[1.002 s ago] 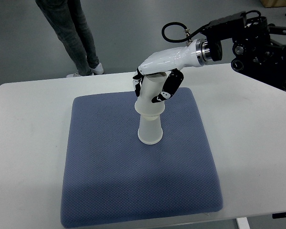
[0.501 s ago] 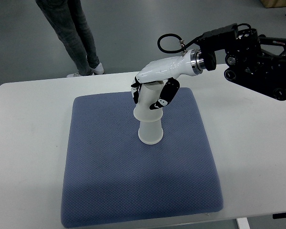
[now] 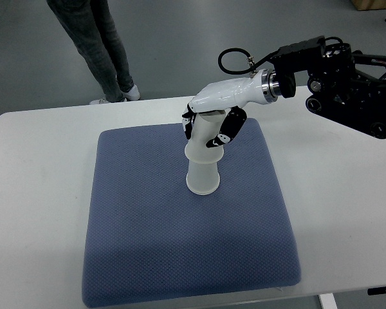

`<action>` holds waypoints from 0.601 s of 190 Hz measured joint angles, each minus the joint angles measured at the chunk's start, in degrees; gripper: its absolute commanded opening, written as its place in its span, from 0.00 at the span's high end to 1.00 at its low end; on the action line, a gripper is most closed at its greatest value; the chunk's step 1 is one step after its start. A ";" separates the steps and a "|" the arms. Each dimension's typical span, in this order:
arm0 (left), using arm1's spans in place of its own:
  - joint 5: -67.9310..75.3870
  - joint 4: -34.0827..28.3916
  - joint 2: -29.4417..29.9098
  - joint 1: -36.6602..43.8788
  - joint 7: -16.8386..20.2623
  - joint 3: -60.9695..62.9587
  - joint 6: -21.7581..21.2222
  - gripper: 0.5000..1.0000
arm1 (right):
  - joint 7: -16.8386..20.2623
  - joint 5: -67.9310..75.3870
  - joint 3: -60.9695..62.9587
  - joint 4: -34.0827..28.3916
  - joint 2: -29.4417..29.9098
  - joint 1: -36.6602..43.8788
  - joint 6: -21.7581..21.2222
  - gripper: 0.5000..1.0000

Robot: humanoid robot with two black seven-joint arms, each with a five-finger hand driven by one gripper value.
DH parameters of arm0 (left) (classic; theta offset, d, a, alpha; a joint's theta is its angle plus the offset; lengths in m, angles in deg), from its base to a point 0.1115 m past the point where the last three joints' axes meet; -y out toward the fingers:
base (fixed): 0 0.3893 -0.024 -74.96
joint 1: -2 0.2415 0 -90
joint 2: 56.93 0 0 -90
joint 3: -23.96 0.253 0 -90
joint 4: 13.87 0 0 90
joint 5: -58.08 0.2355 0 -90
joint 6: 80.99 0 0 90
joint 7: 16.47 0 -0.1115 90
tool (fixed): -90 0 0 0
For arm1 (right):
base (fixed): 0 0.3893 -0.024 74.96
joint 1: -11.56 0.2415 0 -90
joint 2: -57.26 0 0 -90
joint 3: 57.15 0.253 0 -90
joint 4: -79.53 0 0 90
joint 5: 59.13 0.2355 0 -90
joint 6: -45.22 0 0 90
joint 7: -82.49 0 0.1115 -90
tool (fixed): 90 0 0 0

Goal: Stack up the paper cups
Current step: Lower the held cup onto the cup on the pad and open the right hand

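Mat (image 3: pixel 148 257): your blue pad on the counter (image 3: pixel 347 212), unchanged.
Bottom cup (image 3: pixel 202 177): inverted, mid-mat.
Top cup (image 3: pixel 202 141): held above it, slightly tilted.
Right hand (image 3: pixel 209 125): still gripping the top cup; shifted slightly down since half a second ago.

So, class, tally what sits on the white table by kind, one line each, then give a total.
Paper cups: 2, upper cup held by the right hand, lower cup beneath it
Blue mat: 1
Total: 3
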State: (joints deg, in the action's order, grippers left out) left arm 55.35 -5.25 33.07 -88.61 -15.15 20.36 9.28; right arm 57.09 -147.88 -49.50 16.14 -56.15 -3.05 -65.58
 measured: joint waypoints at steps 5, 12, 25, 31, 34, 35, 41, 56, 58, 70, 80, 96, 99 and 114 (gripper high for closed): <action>0.00 0.00 0.00 0.00 0.00 0.00 0.00 0.00 | 0.00 -0.01 0.00 0.00 0.05 -0.29 0.19 1.00; 0.00 0.00 0.00 0.00 0.00 0.00 0.00 0.00 | 0.00 -0.03 0.00 0.01 0.15 -0.70 0.44 1.00; 0.00 0.00 0.00 0.00 0.00 0.00 0.00 0.00 | 0.00 -0.13 -0.01 0.07 0.36 -1.33 0.94 1.00; 0.00 0.00 0.00 0.00 0.00 0.00 0.00 0.00 | 0.00 -0.16 -0.02 0.18 0.45 -1.60 1.13 1.00; 0.00 0.00 0.00 0.00 0.00 0.00 0.00 0.00 | 0.02 -0.19 -0.03 0.24 0.48 -1.75 1.23 1.00; 0.00 0.00 0.00 0.00 0.00 0.00 0.00 0.00 | 0.02 -0.19 -0.03 0.25 0.49 -1.80 1.26 1.00; 0.00 0.00 0.00 0.00 0.00 0.00 0.00 0.00 | 0.05 -0.22 -0.05 0.36 0.56 -2.10 1.42 1.00; 0.00 0.00 0.00 0.00 0.00 0.00 0.00 0.00 | 0.07 -0.30 -0.07 0.73 0.72 -2.75 1.74 1.00; 0.00 0.00 0.00 0.00 0.00 0.00 0.00 0.00 | 0.07 -0.31 -0.07 0.77 0.74 -2.80 1.76 1.00; 0.00 0.00 0.00 0.00 0.00 0.00 0.00 0.00 | 0.08 -0.34 -0.06 0.95 0.81 -3.00 2.04 0.88; 0.00 0.00 0.00 0.00 0.00 0.00 0.00 0.00 | 0.09 -0.35 -0.06 1.11 0.87 -3.14 2.49 0.80; 0.00 0.00 0.00 0.00 0.00 0.00 0.00 0.00 | -0.02 -0.24 0.04 1.48 0.90 -3.54 3.39 0.59; 0.00 0.00 0.00 0.00 0.00 0.00 0.00 0.00 | -0.05 -0.19 0.07 1.51 0.90 -3.62 3.48 0.58; 0.00 0.00 0.00 0.00 0.00 0.00 0.00 0.00 | -0.17 0.09 0.23 1.58 0.91 -3.99 3.71 0.57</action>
State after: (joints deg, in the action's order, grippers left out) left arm 55.35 -5.25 33.07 -88.61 -15.15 20.36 9.28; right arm 56.92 -147.79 -49.27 17.72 -55.24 -7.04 -61.87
